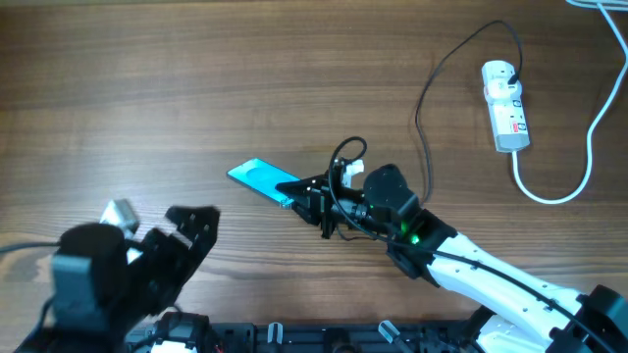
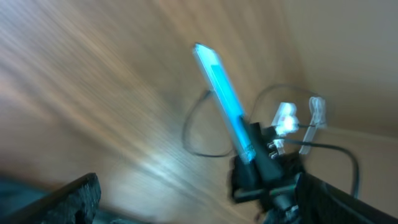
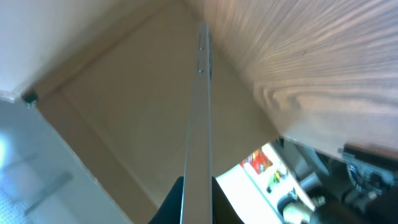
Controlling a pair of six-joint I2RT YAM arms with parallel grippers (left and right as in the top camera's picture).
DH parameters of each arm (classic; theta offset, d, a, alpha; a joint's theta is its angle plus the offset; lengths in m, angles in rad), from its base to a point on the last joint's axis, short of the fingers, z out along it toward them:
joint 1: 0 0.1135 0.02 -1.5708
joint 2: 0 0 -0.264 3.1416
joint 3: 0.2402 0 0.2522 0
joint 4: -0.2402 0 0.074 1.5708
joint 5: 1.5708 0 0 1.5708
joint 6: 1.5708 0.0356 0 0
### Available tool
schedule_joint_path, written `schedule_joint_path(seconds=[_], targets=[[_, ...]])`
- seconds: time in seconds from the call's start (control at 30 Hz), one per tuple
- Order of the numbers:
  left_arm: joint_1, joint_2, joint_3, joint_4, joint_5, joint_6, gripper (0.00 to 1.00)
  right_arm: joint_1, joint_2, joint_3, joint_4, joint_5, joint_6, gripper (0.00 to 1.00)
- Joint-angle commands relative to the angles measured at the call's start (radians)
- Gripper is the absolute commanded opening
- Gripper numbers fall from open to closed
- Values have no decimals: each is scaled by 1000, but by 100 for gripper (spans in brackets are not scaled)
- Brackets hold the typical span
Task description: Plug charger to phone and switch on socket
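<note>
Right gripper [image 1: 302, 192] clamped the phone's [image 1: 257, 177] end; left gripper [image 1: 186, 233] gaped empty. Plugging step: phone's free end awaited grasping.

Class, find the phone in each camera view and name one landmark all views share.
Overhead: phone centre, tilted, held by the right gripper.
Left wrist: phone upper centre, a blurred turquoise bar.
Right wrist: phone edge-on, a thin strip up the middle.
Shared landmark: the wooden table.

Right arm [image 1: 491, 275] reaches from lower right to the frame's centre, right gripper [image 1: 299, 191] with fingers clamped on the phone [image 1: 257, 176]. Left gripper [image 1: 188, 227] hangs at lower left, fingers spread.
</note>
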Motion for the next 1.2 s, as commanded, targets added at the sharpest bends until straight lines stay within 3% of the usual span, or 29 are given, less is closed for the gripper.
schedule_joint_path(seconds=[0.0,0.1,0.27,0.43,0.5,0.63,0.73,1.03,1.17], targets=[[4,7,-190,146,177,-218,100,-34,-21,11,53,-120,-20,4],[4,8,-311,306,237,-434,99,-44,-21,10,53,-161,-76,4],[4,20,-315,463,179,-579,88,-44,-21,10,56,-217,0,5],[3,94,-316,472,151,-574,77,-44,-21,10,203,-217,6,4],[3,126,-316,484,155,-575,69,-44,-21,10,203,-217,6,5],[-47,187,-316,637,180,-575,65,-44,-20,10,201,-210,7,4],[-76,218,-316,648,181,-578,47,-44,-20,10,176,-208,7,4],[-76,215,-316,656,200,-578,28,-44,-18,11,69,-118,6,4],[-76,215,-316,661,200,-577,32,-44,-18,11,85,-89,7,4]])
